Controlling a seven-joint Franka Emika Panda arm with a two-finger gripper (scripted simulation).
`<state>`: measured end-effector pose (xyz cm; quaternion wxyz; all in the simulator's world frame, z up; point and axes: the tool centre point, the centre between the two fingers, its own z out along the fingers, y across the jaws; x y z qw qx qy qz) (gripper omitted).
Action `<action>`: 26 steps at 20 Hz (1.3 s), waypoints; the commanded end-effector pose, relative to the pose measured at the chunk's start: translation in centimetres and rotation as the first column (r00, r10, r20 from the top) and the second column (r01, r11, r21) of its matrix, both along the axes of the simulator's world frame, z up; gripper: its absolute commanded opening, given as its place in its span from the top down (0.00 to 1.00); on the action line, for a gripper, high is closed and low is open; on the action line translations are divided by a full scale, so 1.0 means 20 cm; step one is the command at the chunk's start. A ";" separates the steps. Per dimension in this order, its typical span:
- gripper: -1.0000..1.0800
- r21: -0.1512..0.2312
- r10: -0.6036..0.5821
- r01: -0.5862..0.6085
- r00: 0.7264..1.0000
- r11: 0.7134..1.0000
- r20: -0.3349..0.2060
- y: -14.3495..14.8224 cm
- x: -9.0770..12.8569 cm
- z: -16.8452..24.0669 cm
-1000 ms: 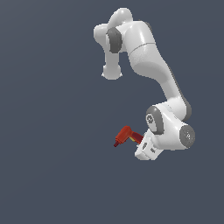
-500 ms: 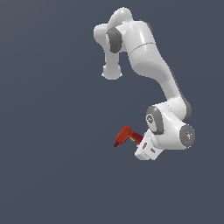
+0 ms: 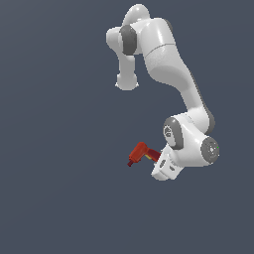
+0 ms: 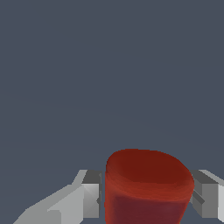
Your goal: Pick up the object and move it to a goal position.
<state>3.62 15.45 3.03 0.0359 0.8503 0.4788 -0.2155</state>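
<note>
Wrist view shows the red drill [image 4: 146, 186] filling the space between the two grey fingers [image 4: 89, 194], one finger pressed to its side and the other just beside it or touching; the render is too coarse there to settle that contact, but the gripper [image 4: 146, 197] appears closed on the drill's body. From the exterior view, the drill [image 3: 141, 153] juts out from the gripper [image 3: 158, 159] toward the exterior view's left, its dark tip angled downward, with the arm [image 3: 171, 69] folded above. No surface edge or goal marker can be made out.

As a small, toy-like, L-shaped piece, it likely handles as light and rigid, with smooth, somewhat slippery curved sides. A hold across the thick body near the bend seems soundest, since the overhanging nose could let it pivot.
</note>
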 end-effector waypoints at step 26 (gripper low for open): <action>1.00 0.058 0.345 -0.365 0.913 0.929 0.217 -0.63 -0.05 0.66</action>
